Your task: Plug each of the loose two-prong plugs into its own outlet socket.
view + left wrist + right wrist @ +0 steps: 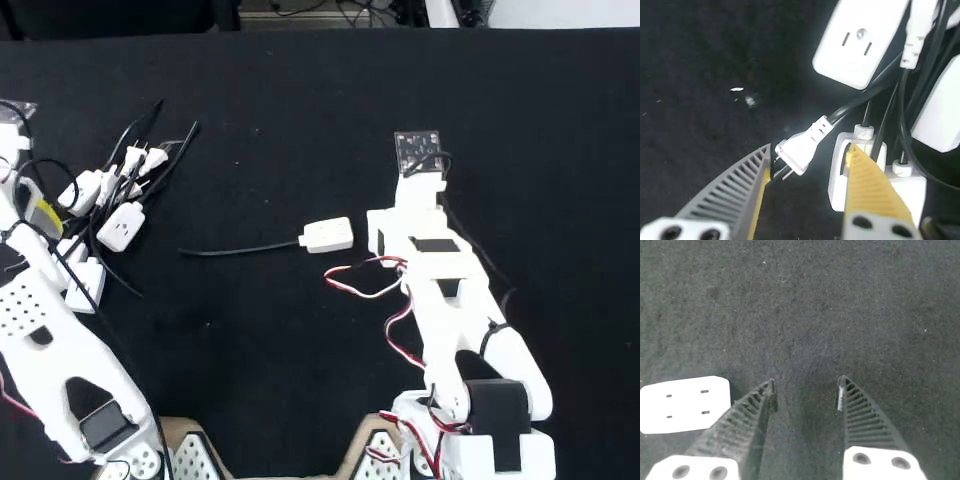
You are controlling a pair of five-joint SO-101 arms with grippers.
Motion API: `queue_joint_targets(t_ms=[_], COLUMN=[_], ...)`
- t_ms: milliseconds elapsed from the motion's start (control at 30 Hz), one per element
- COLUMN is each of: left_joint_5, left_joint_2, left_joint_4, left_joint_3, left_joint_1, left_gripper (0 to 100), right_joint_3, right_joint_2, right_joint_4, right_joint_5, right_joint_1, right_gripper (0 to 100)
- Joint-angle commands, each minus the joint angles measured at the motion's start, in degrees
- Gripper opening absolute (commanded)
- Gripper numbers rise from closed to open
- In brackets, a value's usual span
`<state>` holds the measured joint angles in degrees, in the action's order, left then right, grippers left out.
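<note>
Two-prong plug (799, 150), at 9 o'clock on the table (300, 100), probably light, rigid, springy-corded: grasp its flat sides; left fingers (740, 190) and right fingers (740, 425) apart.

Your left hand (807, 150): fingers (870, 185) spread, one grey, one yellow-faced.
Your right hand (806, 384): fingers (865, 415) spread, both grey.
Behind each hand, your left arm (45, 340) and right arm (450, 310): white, stretched forward, well apart.

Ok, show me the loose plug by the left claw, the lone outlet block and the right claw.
loose plug (799, 149), left wrist view, on its white body.
lone outlet block (327, 235), high view, middle of its face.
right claw (806, 385), right wrist view, midway between its tips.
</note>
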<state>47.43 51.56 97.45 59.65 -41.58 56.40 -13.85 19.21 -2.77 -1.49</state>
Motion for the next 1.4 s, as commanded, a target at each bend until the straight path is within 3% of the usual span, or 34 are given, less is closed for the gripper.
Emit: queue_joint_targets(t_ms=[0, 333, 467, 533, 867, 1033, 1367], left_joint_5=[1.5, 1.1, 1.1, 1.1, 1.1, 1.1, -21.3], left_joint_2=[3.7, 13.7, 13.9, 13.9, 13.9, 10.4, -3.8], left_joint_4=[0.7, 1.6, 3.3, 3.3, 3.4, 3.4, 3.6], left_joint_3=[8.5, 17.6, 20.8, 21.8, 35.2, 35.6, 31.7], left_joint_1=[-0.6, -0.8, -1.5, -2.0, -8.7, -11.3, -11.3], left_gripper=[24, 23, 3, 6, 3, 3, 3], right_joint_3=[0.0, 0.0, 0.0, 0.0, 0.0, 0.0, 0.0], right_joint_2=[-0.6, -0.6, -0.6, -0.6, -0.6, -0.6, -0.6], right_joint_4=[-1.6, -1.6, -1.6, -1.6, -1.6, -1.6, -1.7], right_joint_5=[-0.8, -0.9, -0.9, -0.9, -0.9, -0.8, -0.7], right_joint_1=[1.0, 1.0, 1.0, 1.0, 1.0, 1.0, 1.0], right_gripper=[19.1, 19.1, 19.1, 19.1, 19.1, 19.1, 19.1])
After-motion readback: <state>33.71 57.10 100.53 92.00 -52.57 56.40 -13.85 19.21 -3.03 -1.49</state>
